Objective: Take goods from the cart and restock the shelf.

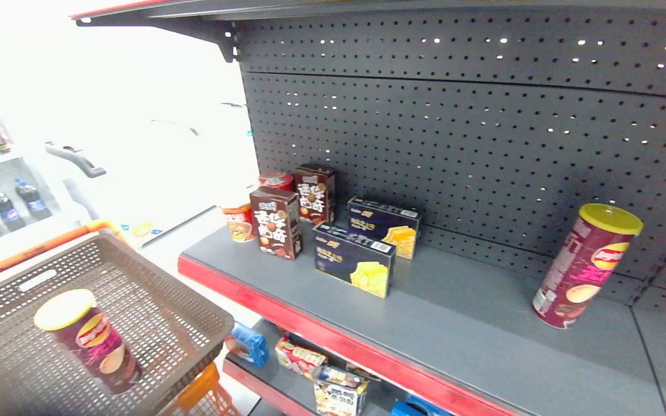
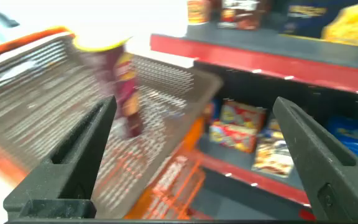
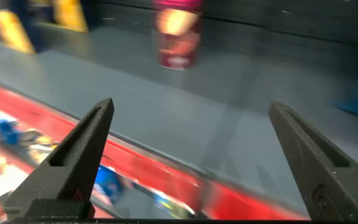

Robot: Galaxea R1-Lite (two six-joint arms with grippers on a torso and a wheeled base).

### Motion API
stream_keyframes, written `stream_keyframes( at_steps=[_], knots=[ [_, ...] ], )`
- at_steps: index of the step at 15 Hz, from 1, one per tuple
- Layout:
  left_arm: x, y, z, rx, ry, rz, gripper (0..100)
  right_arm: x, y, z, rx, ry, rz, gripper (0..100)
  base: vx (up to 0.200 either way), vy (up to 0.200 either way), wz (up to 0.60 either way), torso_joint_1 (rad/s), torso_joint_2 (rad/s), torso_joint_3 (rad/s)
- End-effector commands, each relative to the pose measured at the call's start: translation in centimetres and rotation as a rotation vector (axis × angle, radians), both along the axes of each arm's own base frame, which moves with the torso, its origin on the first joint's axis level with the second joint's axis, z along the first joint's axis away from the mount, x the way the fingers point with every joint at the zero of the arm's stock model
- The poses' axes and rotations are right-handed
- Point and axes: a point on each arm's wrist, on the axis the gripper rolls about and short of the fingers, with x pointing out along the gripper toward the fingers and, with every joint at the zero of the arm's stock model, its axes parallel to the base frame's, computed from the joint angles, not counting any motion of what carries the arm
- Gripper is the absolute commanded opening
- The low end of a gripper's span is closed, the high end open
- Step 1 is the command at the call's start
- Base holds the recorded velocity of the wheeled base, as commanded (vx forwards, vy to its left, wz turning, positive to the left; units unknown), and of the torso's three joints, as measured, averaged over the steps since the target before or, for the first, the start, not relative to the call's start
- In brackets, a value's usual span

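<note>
The basket can [image 1: 87, 341] stands lid up on the floor of the brown mesh basket [image 1: 188, 323] that rides on the orange cart [image 1: 38, 248]. It touches no wall of the basket. My left gripper [image 2: 191, 168] hangs with its fingers [image 2: 73, 168] spread wide and nothing between them. Through the wrist camera I see that can ahead of them, well apart from the tips and nearer this one finger than the other. Ahead of the other finger [image 2: 316, 162] lies the lower shelf [image 1: 287, 387] with its bright packs [image 2: 238, 127], past the basket's corner. My right gripper [image 3: 191, 168] is likewise spread open and holds nothing. It hangs over the red front edge of the shelf [image 1: 454, 329], both fingers [image 3: 73, 168] pointing in across the grey board. The shelf can [image 1: 587, 266] stands lid up straight ahead of the gap, well apart from the tips and close to the pegboard [image 1: 483, 133] at the back. Its foot is on the board and bare shelf surrounds it. Off to the side of the finger I marked, farther along the shelf, two blue boxes [image 1: 356, 260] stand one behind the other. Beyond them are two brown boxes [image 1: 278, 222], also one behind the other. Two cups [image 1: 239, 221] stand beside those at the shelf's end, the nearer one touching or just beside the front brown box; I cannot tell which.
</note>
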Motion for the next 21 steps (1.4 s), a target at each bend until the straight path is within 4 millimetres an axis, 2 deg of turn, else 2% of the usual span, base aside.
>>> stream_keyframes(
  at_steps=[1, 5, 8, 9, 10, 11, 12, 13, 14, 15, 16, 17, 19, 21],
  knots=[
    [0.0, 0.0, 0.0, 0.000, 0.000, 0.000, 100, 0.0, 0.0, 0.0, 0.000, 0.000, 0.000, 100, 0.000, 0.000, 0.60, 0.002, 0.01, 0.012],
    [0.0, 0.0, 0.0, 0.001, 0.000, -0.001, 100, 0.0, 0.0, 0.0, 0.001, 0.000, 0.000, 100, 0.000, 0.000, 0.60, 0.000, 0.01, 0.001],
    [0.0, 0.0, 0.0, 0.007, -0.001, -0.006, 100, 0.0, 0.0, 0.0, 0.001, 0.000, 0.000, 100, 0.000, 0.000, 0.00, 0.000, 0.00, 0.000],
    [-0.2, 0.0, 0.6, 0.016, -0.030, 0.023, 100, 0.0, 0.0, 0.0, 0.001, 0.000, 0.000, 100, 0.000, 0.000, 0.00, 0.000, 0.00, 0.000],
    [-0.8, 0.1, 3.8, 0.073, -0.094, 0.033, 100, 0.0, 0.0, 0.0, 0.001, 0.000, 0.000, 100, 0.000, 0.000, 0.00, 0.000, 0.00, 0.000],
    [1.0, 0.1, 9.7, 0.147, 0.012, 0.018, 100, 0.0, 0.0, 0.0, 0.001, 0.000, 0.000, 100, 0.000, 0.000, 0.00, 0.000, 0.00, 0.000],
    [3.4, 0.1, 13.8, 0.155, 0.065, 0.015, 100, 0.0, 0.0, 0.0, 0.001, 0.000, 0.000, 100, 0.000, 0.000, 0.00, 0.000, 0.00, 0.000],
    [3.4, 0.1, 13.8, 0.155, 0.065, 0.015, 100, 0.0, 0.0, 0.0, 0.001, 0.000, 0.000, 100, 0.000, 0.000, 0.00, 0.000, 0.00, 0.000],
    [7.4, -0.1, 14.3, 0.145, 0.205, -0.045, 100, 0.0, 0.0, 0.0, 0.001, 0.000, 0.000, 100, 0.000, 0.000, 0.00, 0.000, 0.00, 0.000],
    [8.3, -0.3, 14.0, 0.135, 0.243, -0.096, 100, 0.0, 0.0, 0.0, 0.001, 0.000, 0.000, 100, 0.000, 0.000, 0.00, 0.000, 0.00, 0.000],
    [10.2, -0.6, 13.4, 0.098, 0.331, -0.178, 100, 0.0, 0.0, 0.0, 0.001, 0.000, 0.000, 100, 0.000, 0.000, 0.00, 0.000, 0.00, 0.000],
    [10.8, -0.9, 12.9, 0.086, 0.368, -0.219, 100, 0.0, 0.0, 0.0, 0.001, 0.000, 0.000, 100, 0.000, 0.000, 0.00, 0.000, 0.00, 0.000],
    [14.3, -2.2, 9.7, 0.048, 0.501, -0.408, 100, 0.0, 0.0, 0.0, 0.001, 0.000, 0.000, 100, 0.000, 0.000, 0.00, 0.000, 0.00, 0.000],
    [18.0, -2.7, 7.1, 0.015, 0.617, -0.410, 100, 0.0, 0.0, 0.0, 0.001, 0.000, 0.000, 100, 0.000, 0.000, 0.00, 0.000, 0.00, 0.000]
  ],
)
